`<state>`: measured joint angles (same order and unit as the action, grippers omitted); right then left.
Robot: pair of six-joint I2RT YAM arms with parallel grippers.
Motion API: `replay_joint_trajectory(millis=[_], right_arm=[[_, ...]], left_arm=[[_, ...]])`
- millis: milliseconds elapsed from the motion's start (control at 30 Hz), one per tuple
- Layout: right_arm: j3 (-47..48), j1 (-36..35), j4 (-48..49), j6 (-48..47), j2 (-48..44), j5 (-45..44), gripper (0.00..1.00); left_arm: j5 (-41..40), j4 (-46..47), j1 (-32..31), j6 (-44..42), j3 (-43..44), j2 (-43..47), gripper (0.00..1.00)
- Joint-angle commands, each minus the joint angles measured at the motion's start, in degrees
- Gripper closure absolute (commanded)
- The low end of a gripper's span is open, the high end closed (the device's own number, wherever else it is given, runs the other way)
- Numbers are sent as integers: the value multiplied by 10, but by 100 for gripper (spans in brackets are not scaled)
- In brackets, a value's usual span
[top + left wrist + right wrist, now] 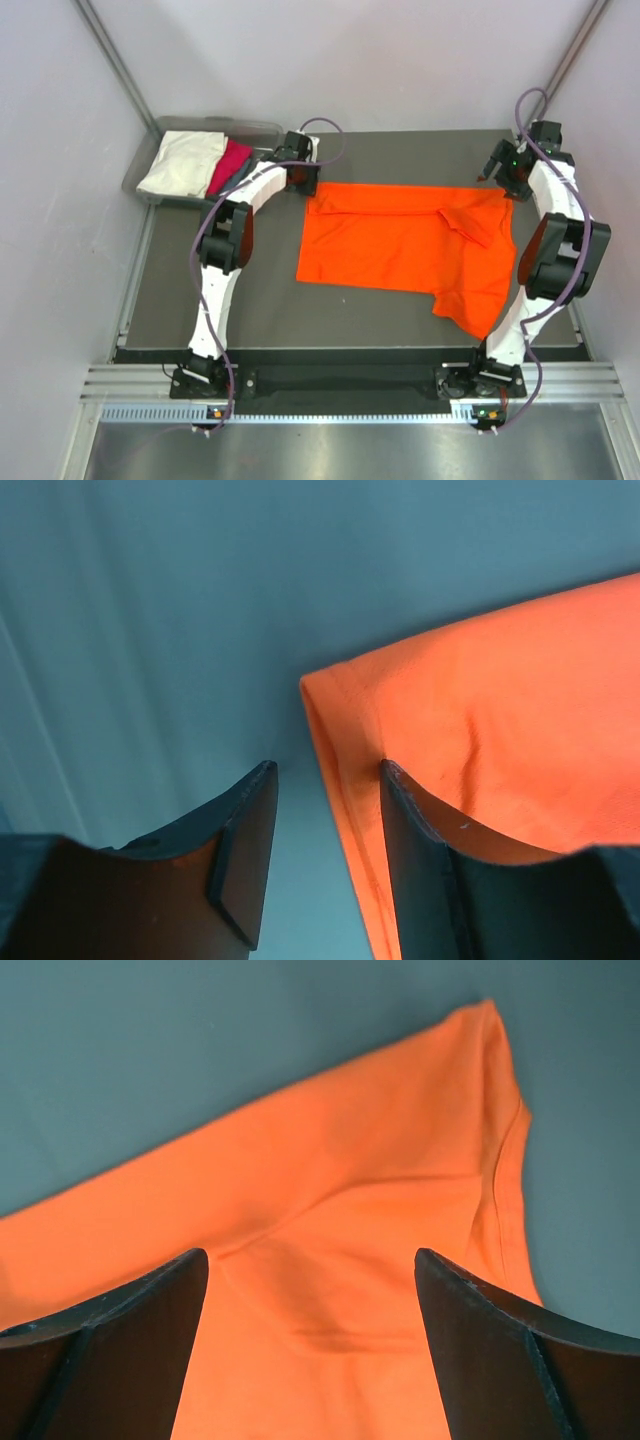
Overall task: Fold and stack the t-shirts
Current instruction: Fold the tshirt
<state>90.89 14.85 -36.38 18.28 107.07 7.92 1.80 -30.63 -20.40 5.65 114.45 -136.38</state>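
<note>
The left gripper (325,780) is hanging partly open and empty at the far-left corner of the orange t-shirt (400,245), the hem lying between its jaws. The shirt is lying flat in the middle of the table (260,300), its long axis running left to right, a sleeve doubled over and a flap trailing near-right. The right gripper (310,1260) is hovering wide open and empty above the far-right corner, each arm nearest its own corner.

orange t-shirt (400,245), cream t-shirt (182,160), magenta t-shirt (230,166)
</note>
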Motion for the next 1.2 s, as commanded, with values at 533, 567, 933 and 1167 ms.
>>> replay_joint_trajectory(millis=[533, 567, 933, 1167], right_arm=[[46, 11, 21, 1, 35, 8, 16], [43, 11, 22, 2, 36, 7, 16], [37, 12, 27, 9, 47, -16, 16], [48, 11, -1, 12, 57, -40, 17]], left_arm=[[44, -2, 23, 38, 61, -78, 76], [44, 0, 24, 40, 62, -78, 78], [-21, 77, 32, 41, 69, -62, 100], [-79, 74, 36, 24, 110, -58, 100]])
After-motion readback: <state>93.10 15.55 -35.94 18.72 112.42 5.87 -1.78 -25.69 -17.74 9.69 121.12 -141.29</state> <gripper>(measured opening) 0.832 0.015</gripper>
